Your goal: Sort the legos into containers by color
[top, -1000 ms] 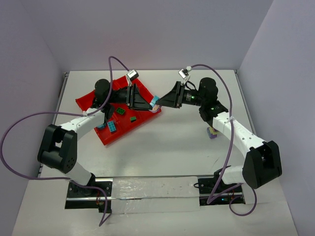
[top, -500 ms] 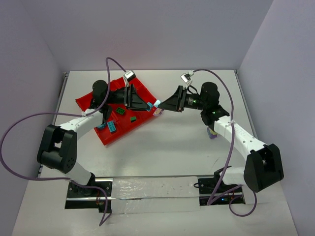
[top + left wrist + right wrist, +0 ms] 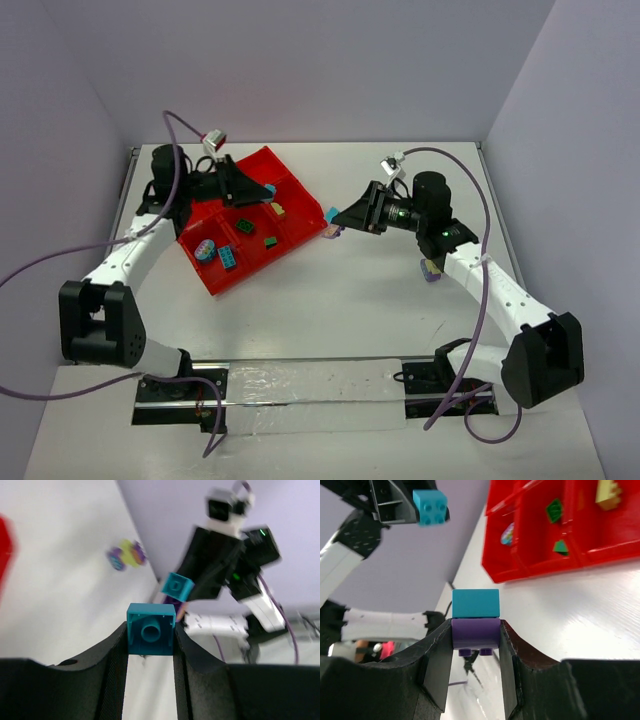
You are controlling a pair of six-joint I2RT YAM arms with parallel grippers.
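Since one second ago: claws, which met tip to tip at the right edge of the tray, have separated; left arm swung back to the left and far side, right arm drew slightly right. Left claw [image 3: 150, 633] closed on a single teal brick [image 3: 151, 624], pinched across two opposite side walls, hollow underside facing the wrist camera. Right claw [image 3: 476, 630] closed on a teal-on-purple pair [image 3: 476, 617]; the pads hold only the purple lower brick, and the teal one sits proud above the fingertips. Top view puts the left claw over the far compartments of the red tray [image 3: 535, 569] and the right claw above the bench [image 3: 330, 310], just right of the tray's right corner. Tray holds green, yellow and teal in separate compartments, with one multicolour piece beside the teal. One loose clump [image 3: 432, 270] lies on the bench beside the right forearm. Handling, judged: bricks are light, rigid and smooth-walled, so they won't crush, but a corner grip would let them twist. Hold flat on opposite walls. Stud joints are stiff, so the pair likely needs one claw per brick and a levering pull. Next, probably: drop the single teal brick in with the teal.
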